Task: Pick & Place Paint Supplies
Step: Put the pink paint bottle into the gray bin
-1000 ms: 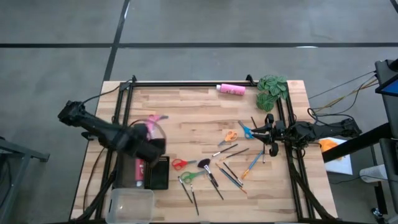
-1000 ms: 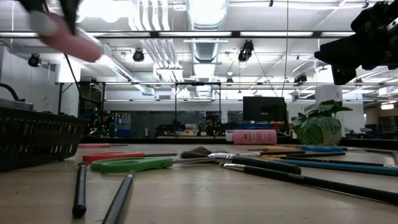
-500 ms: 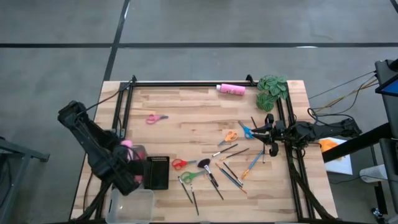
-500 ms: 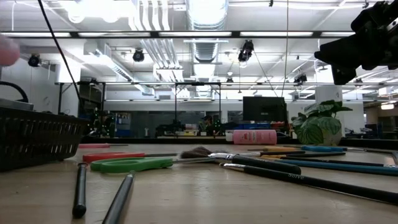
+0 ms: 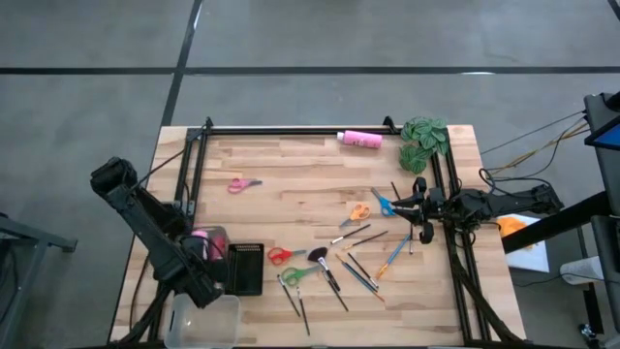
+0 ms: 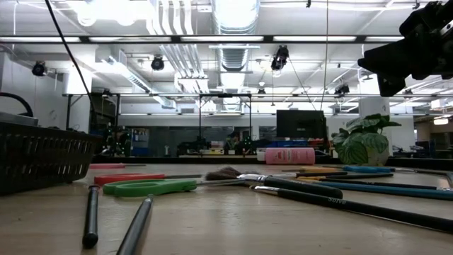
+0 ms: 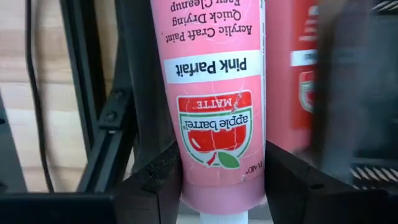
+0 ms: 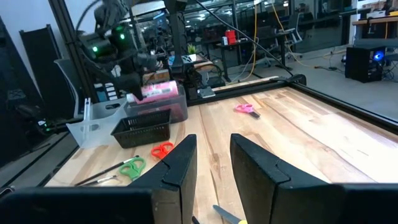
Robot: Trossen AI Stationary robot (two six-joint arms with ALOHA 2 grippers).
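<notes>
The left gripper [image 7: 221,186] clamps a pink paint bottle [image 7: 214,93] over the smoky bin [image 5: 244,269], beside a clear bin [image 5: 203,322]. The right gripper [image 8: 211,165] idles, fingers parted and empty, near scattered brushes [image 5: 358,271] and scissors [image 5: 359,210].
</notes>
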